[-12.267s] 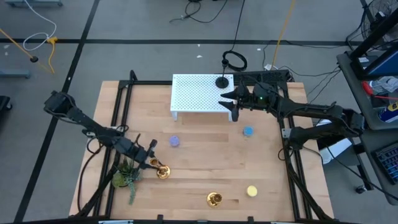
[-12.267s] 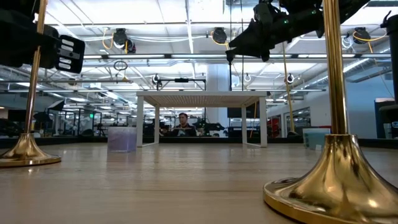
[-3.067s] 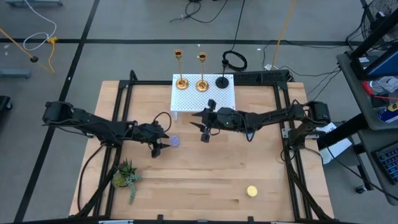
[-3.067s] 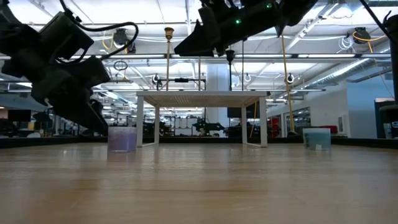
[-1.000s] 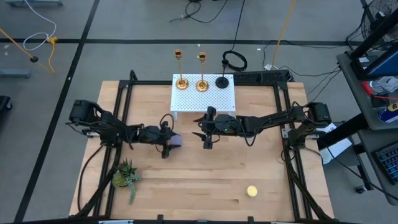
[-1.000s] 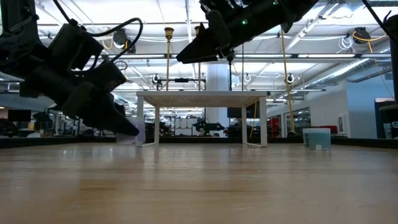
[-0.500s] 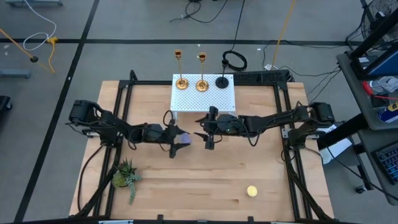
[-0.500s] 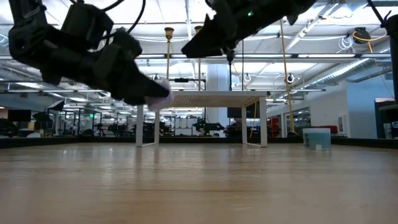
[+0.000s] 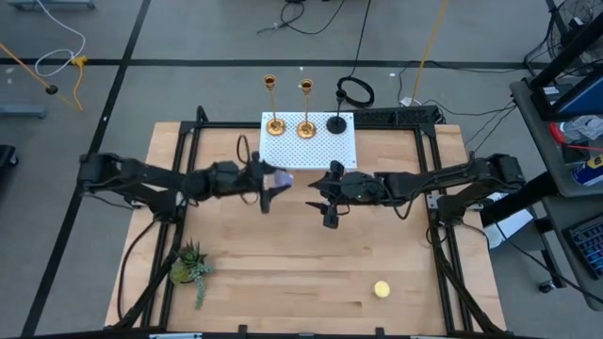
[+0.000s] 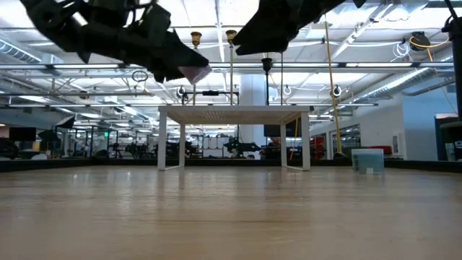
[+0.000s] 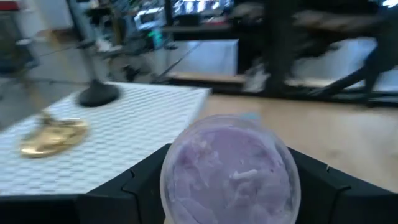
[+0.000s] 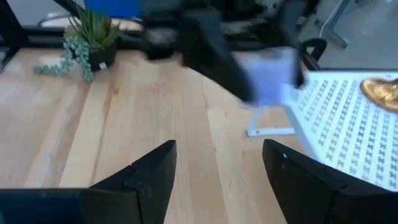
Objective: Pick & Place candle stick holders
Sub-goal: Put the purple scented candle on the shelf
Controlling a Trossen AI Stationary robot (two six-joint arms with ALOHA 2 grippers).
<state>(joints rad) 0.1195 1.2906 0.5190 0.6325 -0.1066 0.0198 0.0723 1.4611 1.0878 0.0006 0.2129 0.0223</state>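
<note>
You have all three candle stick holders (image 9: 305, 124) standing on the white stand (image 9: 311, 149); left gripper (image 9: 272, 185) grasps a purple piece (image 11: 231, 168), right gripper (image 9: 329, 209) is spread, empty.

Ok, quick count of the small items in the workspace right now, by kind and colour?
Gold candle holders: 2
Black candle holder: 1
Purple round piece, held in the left pincer: 1
Yellow round piece: 1
Blue round piece, seen in the low view and partly in the left wrist view: 1
Plant: 1
Total: 7
</note>
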